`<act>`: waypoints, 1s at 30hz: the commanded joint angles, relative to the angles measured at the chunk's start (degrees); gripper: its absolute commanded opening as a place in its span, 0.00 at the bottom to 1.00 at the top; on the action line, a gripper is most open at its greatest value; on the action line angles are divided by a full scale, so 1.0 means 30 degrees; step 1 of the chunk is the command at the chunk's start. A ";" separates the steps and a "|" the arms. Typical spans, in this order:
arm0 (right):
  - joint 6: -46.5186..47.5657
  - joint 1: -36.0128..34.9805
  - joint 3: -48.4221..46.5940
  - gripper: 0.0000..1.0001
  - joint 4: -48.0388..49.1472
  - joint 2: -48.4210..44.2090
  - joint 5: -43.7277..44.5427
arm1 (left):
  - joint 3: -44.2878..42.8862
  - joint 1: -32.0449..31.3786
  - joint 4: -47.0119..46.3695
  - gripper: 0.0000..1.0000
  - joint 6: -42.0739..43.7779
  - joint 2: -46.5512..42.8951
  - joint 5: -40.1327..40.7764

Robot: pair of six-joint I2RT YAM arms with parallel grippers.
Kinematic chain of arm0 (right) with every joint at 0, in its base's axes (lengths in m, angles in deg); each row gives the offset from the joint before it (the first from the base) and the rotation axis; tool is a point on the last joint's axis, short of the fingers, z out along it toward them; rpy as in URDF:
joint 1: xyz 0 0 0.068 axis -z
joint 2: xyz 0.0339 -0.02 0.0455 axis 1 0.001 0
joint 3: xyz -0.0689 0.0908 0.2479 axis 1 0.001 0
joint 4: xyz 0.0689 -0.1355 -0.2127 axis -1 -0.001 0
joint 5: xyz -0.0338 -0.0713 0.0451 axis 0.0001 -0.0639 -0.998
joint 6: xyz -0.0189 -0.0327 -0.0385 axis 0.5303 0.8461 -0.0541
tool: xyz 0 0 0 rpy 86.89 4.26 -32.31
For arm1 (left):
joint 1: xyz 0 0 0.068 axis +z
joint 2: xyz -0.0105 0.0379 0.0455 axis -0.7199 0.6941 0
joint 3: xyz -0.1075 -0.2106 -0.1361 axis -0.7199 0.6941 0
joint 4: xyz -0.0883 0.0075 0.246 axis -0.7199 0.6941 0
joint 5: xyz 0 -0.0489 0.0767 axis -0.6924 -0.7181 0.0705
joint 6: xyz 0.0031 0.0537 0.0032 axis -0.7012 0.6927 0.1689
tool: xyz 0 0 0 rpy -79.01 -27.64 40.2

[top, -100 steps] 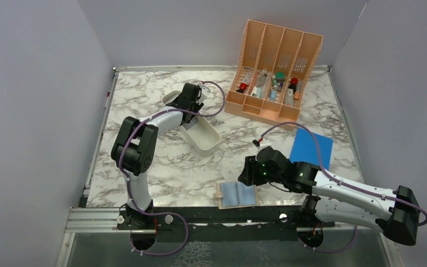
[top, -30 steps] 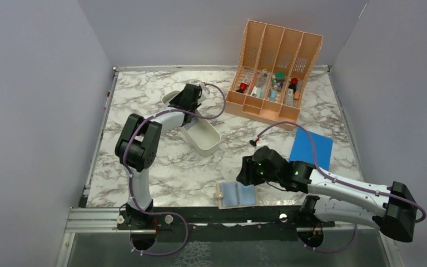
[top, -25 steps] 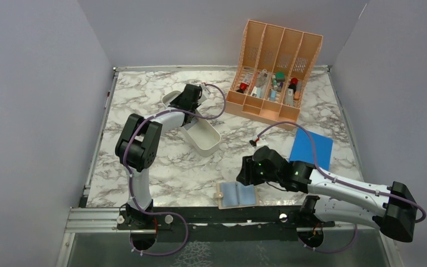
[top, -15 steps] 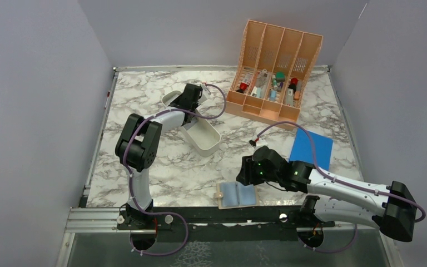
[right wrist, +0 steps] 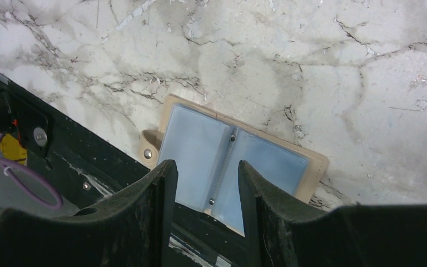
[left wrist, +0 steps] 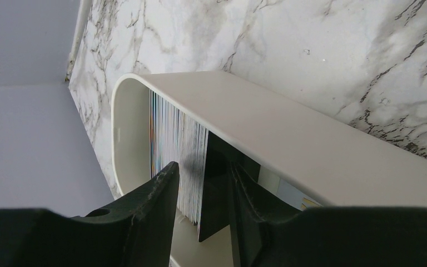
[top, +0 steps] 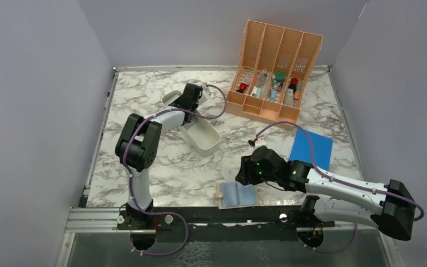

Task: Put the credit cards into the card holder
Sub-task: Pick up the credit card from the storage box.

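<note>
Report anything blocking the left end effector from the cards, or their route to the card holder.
Nothing blocks the left end effector: it straddles the credit cards in the white tray. The route to the card holder is bare marble, but the right end effector hovers open above it.

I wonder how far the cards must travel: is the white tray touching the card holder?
Apart. The top view shows a wide stretch of bare marble table between the tray and the open holder.
</note>
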 commanded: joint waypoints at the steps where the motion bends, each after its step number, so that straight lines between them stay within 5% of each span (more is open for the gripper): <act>1: 0.0152 -0.0057 -0.0011 0.50 0.0669 0.0114 0.0041 | -0.0637 0.0112 0.0076 0.39 0.0205 -0.0421 -0.0112; 19: 0.0170 -0.0067 -0.0051 0.50 0.0906 0.0354 -0.0147 | -0.0992 0.0117 0.0737 0.34 0.0430 -0.0833 -0.0567; 30: 0.0181 -0.0053 -0.0002 0.50 0.1016 0.0445 -0.0176 | -0.1074 0.0094 0.1326 0.23 0.0191 -0.0742 -0.0924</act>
